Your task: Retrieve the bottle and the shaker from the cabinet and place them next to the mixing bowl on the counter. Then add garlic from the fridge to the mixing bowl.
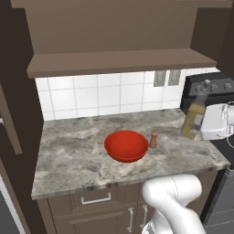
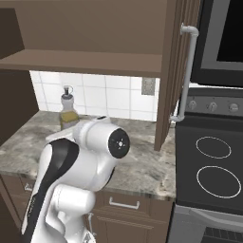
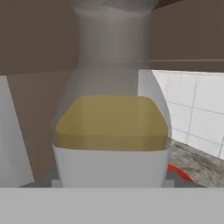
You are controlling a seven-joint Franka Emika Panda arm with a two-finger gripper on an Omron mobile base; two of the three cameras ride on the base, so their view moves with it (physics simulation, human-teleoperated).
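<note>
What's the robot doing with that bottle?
The robot's end effector holds a bottle of yellow oil upright above the counter, well short of the stove. The red mixing bowl sits mid-counter with the small shaker already next to it. The bottle isn't set down yet.

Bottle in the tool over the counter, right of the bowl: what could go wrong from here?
1. The bottle looks held low on its body, tall neck above, so it may tilt or slip when set down.
2. The shaker stands close beside the red mixing bowl; a placement hard against the bowl could knock it over.
</note>
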